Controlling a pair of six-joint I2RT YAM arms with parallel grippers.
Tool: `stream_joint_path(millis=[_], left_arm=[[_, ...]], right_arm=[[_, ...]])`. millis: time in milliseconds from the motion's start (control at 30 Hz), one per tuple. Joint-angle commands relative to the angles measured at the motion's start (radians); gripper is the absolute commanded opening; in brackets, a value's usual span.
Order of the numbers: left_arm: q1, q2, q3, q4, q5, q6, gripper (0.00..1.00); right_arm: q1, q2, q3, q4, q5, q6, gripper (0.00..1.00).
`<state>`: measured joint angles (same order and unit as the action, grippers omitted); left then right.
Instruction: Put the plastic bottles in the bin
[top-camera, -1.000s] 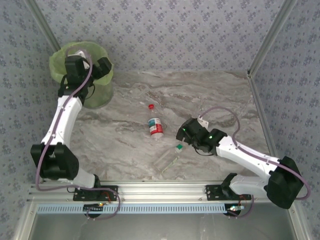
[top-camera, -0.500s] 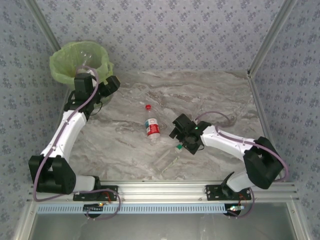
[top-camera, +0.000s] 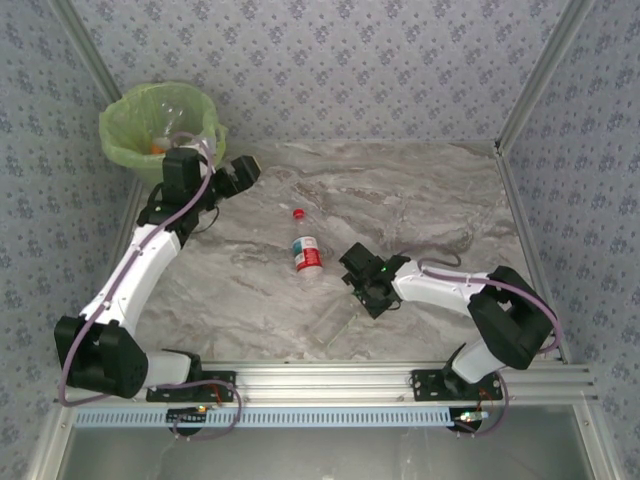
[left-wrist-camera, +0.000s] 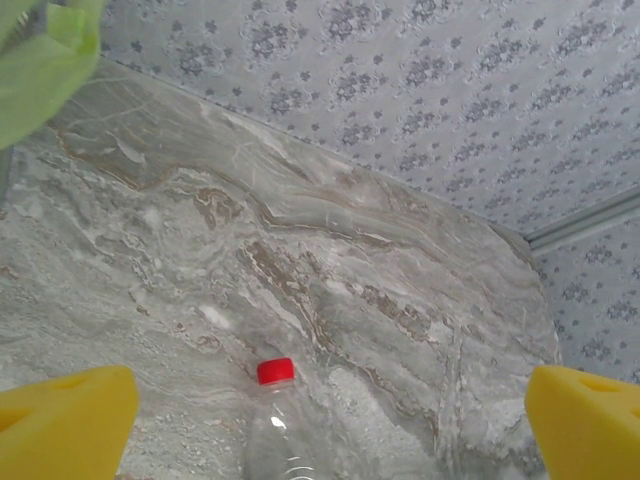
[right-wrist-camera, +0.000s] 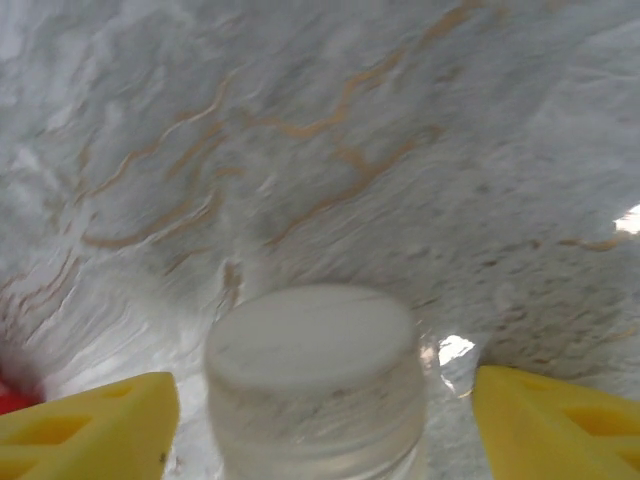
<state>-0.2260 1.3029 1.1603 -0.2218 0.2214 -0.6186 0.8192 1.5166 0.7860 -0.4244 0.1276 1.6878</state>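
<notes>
Bin (top-camera: 113, 128) holds clear bottles (top-camera: 172, 122), some orange showing. Left gripper (left-wrist-camera: 330, 405) has its fingers spread wide; right gripper (right-wrist-camera: 322, 410) fingers straddle a clear bottle (right-wrist-camera: 312, 345), gaps both sides.

Far-right table (top-camera: 430, 200) bare, wide passage. Bin (top-camera: 115, 140) blocks the far-left corner, left arm (top-camera: 140, 265) stretched just beside it. Red-capped bottle (top-camera: 306, 250) lies mid-table; clear bottle (top-camera: 333, 320) nearer, right gripper (top-camera: 358, 293) over its far end. Walls (top-camera: 350, 70) close far, left and right.
</notes>
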Motion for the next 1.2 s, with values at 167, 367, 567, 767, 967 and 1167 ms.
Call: stream_joint_path(millis=[167, 367, 567, 767, 967, 1167], left_arm=[[-0.025, -0.030, -0.008, -0.073, 0.003, 0.022, 0.99], [-0.030, -0.042, -0.026, -0.097, 0.015, 0.051, 0.99], [-0.035, -0.059, -0.054, -0.081, 0.063, 0.084, 0.99], [-0.083, -0.063, -0.067, -0.070, 0.116, 0.173, 0.99], [-0.114, -0.059, -0.075, -0.036, 0.136, 0.178, 0.99], [-0.144, -0.025, -0.056, -0.011, 0.173, 0.194, 0.99]], right_arm=[[0.001, 0.018, -0.043, 0.050, 0.068, 0.075, 0.52], [-0.013, -0.001, -0.064, 0.046, 0.086, 0.063, 0.35], [-0.044, -0.066, -0.090, 0.026, 0.141, 0.012, 0.08], [-0.050, -0.122, -0.090, -0.040, 0.193, -0.031, 0.00], [-0.059, -0.184, -0.073, -0.073, 0.291, -0.097, 0.00], [-0.066, -0.278, -0.051, -0.074, 0.418, -0.212, 0.00]])
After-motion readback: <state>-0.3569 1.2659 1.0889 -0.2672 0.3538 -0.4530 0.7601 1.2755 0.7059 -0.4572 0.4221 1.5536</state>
